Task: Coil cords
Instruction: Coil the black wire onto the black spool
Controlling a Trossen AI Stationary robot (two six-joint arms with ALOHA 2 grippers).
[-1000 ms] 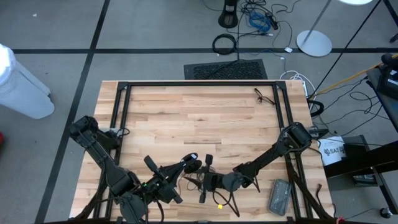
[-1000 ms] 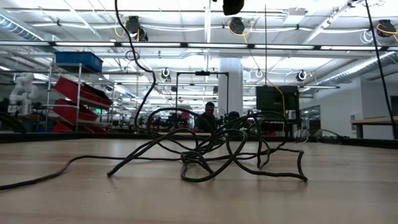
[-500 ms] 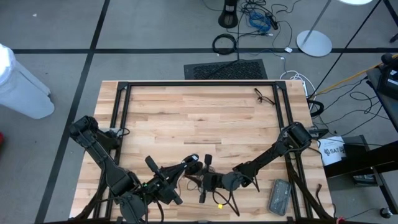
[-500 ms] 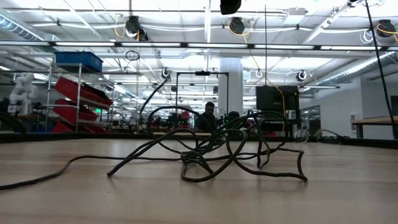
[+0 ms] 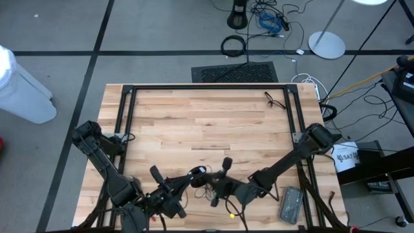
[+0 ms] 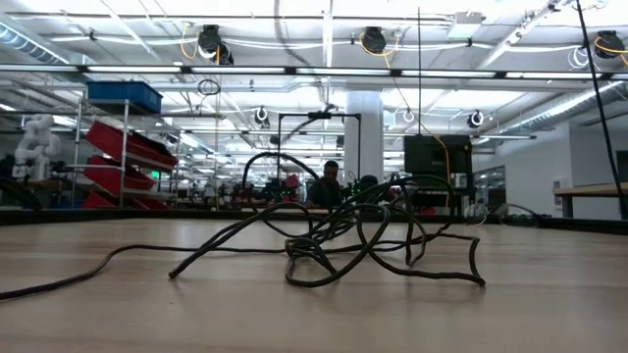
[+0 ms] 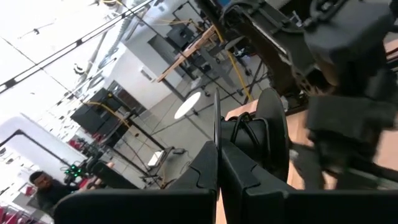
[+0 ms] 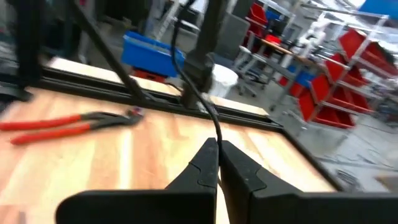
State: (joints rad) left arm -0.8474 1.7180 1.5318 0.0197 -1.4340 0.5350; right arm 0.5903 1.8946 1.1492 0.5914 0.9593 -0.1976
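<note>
Pinching a thin strand of the cords [image 8: 200, 99], the right end effector [image 8: 217, 148] is clenched near the bench's [image 5: 207, 123] six o'clock edge. At its nine o'clock, the left end effector [image 7: 219, 146] is clenched on the rim of the dark spool [image 7: 271, 140]. Red pliers [image 8: 68, 121] lie nearby.

Two dark jointed arms [image 5: 103, 165], seemingly matte black, with cables attached.

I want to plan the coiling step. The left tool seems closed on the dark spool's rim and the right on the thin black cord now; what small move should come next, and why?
Probably the right tool should lift slightly and carry its strand around toward the left tool. The left is shut on the dark spool's rim and the right on the cord, which lies in a loose tangle on the table, so a first loop needs forming.
</note>
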